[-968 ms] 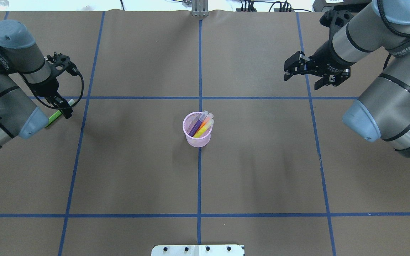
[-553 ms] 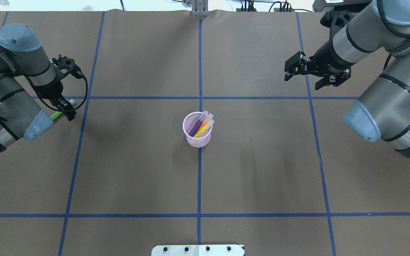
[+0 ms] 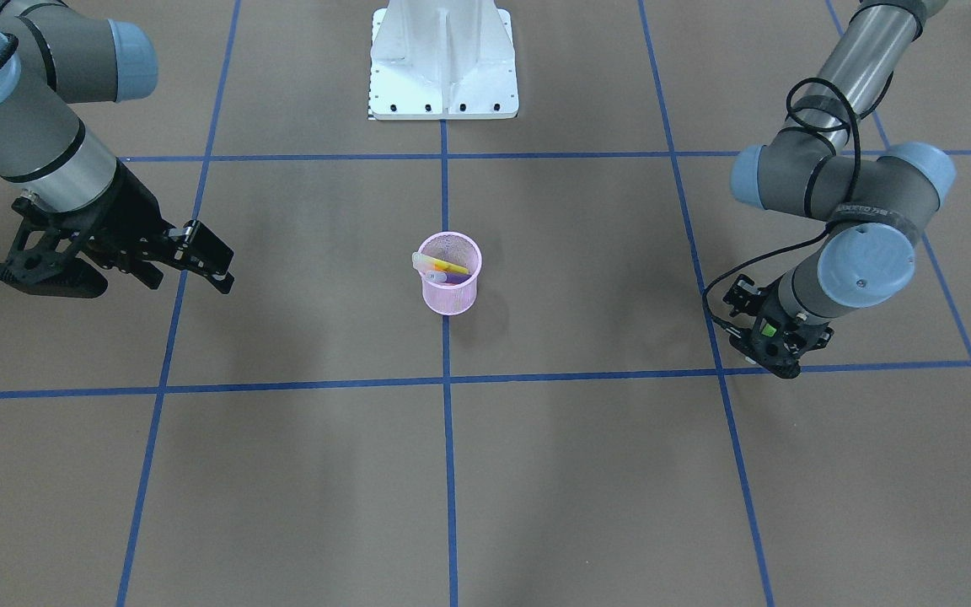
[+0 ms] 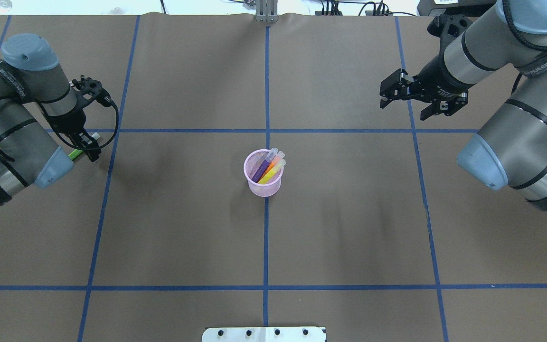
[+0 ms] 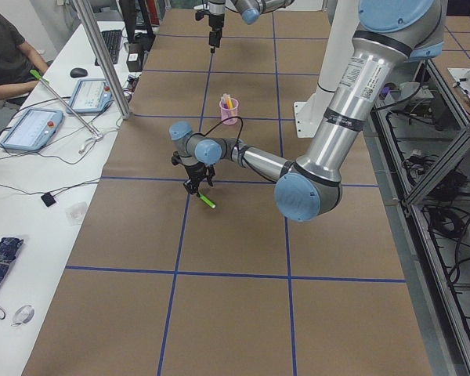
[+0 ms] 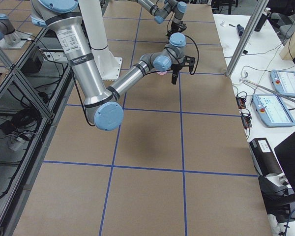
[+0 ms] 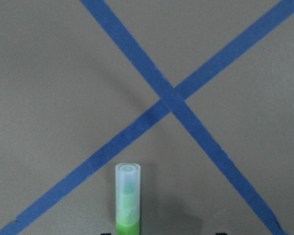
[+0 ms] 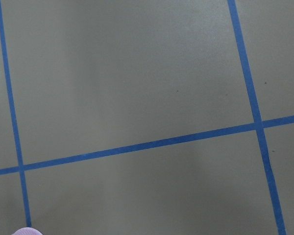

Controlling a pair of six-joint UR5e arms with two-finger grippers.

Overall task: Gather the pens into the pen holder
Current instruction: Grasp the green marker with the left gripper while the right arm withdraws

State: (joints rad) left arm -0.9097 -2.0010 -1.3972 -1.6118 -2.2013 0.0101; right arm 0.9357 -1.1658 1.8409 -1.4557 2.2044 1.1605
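Observation:
The pale pink mesh pen holder (image 4: 264, 189) stands at the table's centre, also in the front view (image 3: 450, 297). A purple pen (image 4: 260, 170), an orange pen (image 4: 276, 163) and a yellow one (image 4: 269, 178) lean in it, caps up. My left gripper (image 4: 89, 146) is at the table's left, closing on the bright green pen (image 4: 75, 153). The pen still lies on the table, as the left side view (image 5: 207, 201) shows. The left wrist view shows the pen's pale cap (image 7: 127, 191). My right gripper (image 4: 402, 107) is open and empty over the far right.
Blue tape lines (image 4: 266, 247) divide the brown table into squares. The white robot base (image 3: 443, 59) stands at the robot's side. An operator (image 5: 8, 55) sits at a side desk with tablets, off the table's far edge.
My left gripper has moved a little to the right and toward the near side with nothing in it yet. The right arm has barely moved.

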